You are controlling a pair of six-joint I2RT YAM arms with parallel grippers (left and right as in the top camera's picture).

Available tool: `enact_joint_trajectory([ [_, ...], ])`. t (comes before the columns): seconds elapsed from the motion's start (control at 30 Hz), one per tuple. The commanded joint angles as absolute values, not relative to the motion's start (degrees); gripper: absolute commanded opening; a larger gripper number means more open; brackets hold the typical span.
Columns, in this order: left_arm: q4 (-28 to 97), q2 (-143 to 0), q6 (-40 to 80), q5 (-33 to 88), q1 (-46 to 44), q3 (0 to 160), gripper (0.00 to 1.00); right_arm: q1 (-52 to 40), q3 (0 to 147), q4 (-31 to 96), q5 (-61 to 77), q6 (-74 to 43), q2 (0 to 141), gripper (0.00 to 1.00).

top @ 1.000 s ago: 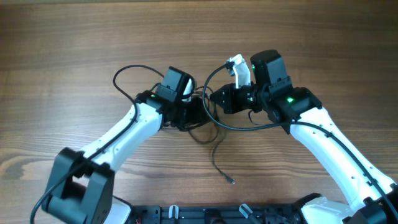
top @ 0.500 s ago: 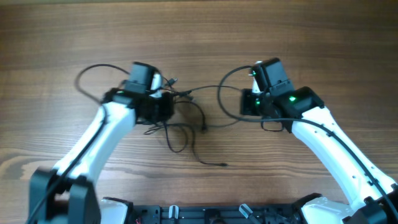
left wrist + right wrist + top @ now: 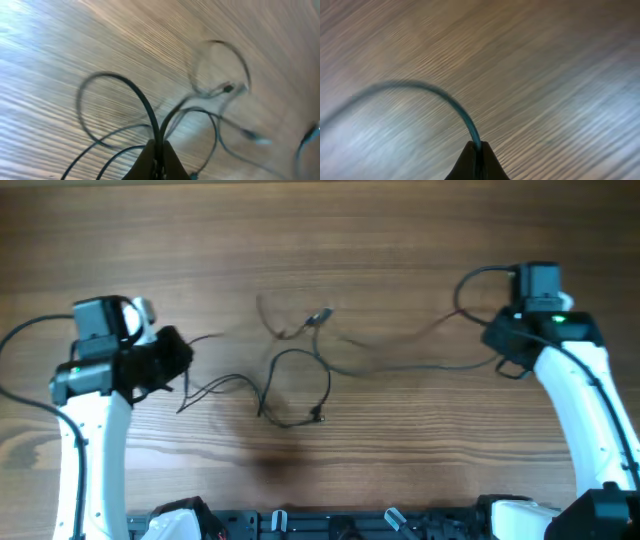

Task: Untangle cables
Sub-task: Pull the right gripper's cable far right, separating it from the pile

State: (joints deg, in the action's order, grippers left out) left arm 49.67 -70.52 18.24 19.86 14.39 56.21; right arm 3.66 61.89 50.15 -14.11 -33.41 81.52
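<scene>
Item: very thin black cords with tiny end plugs, strung across the middle of the brown wooden tabletop from the left tool at 9 o'clock to the right tool at 3 o'clock. We record both tools closed tight, the left pinching several strands, the right one strand. We judge the cords light, limp and slippery, quick to snag; best taken on a free run near a plug, away from crossings.

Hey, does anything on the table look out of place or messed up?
The cables are tangled: loops cross in the middle, strung between the left pincer and right pincer, each shut on one. Nothing looks damaged.
</scene>
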Motion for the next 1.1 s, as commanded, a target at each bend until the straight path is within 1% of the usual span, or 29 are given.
enact_joint_trajectory([
  [0.0, 49.9, -69.8, 16.9, 22.3, 19.0, 56.0, 0.04, 9.9, 62.6, 50.2, -12.6, -34.5, 81.3, 0.04],
  [0.13, 50.1, -69.8, 16.9, 23.8, 21.0, 56.0, 0.04, 15.4, 62.6, 49.9, -10.9, -34.6, 81.3, 0.04],
  [0.27, 50.0, -69.8, 16.9, 28.5, 20.7, 56.0, 0.05, 17.7, 62.6, 49.1, -6.1, -34.4, 81.3, 0.04],
  [0.37, 50.0, -69.8, 16.9, 33.3, 19.6, 56.0, 0.05, 17.6, 62.6, 45.9, -1.3, -29.5, 81.3, 0.04],
  [0.5, 50.0, -69.8, 16.4, 34.2, 16.3, 56.0, 0.06, 17.5, 62.6, 41.1, 2.2, -23.9, 81.3, 0.04],
  [0.57, 50.0, -69.9, 15.4, 34.2, 14.3, 56.0, 0.06, 17.5, 62.6, 39.3, 0.4, -23.7, 81.3, 0.04],
  [0.73, 50.0, -70.2, 15.2, 33.1, 9.0, 56.0, 0.07, 17.9, 62.7, 31.1, -9.3, -23.5, 81.3, 0.04],
  [0.83, 50.0, -70.2, 15.2, 31.1, 5.9, 56.0, 0.08, 19.6, 63.2, 27.0, -14.9, -22.2, 81.2, 0.04],
  [0.93, 50.0, -70.2, 15.2, 30.4, 4.3, 56.0, 0.08, 22.7, 65.6, 26.2, -17.0, -22.2, 81.2, 0.05],
  [1.07, 50.0, -70.2, 15.2, 30.3, 3.3, 56.0, 0.08, 30.0, 71.9, 27.6, -17.1, -24.7, 81.2, 0.05],
])
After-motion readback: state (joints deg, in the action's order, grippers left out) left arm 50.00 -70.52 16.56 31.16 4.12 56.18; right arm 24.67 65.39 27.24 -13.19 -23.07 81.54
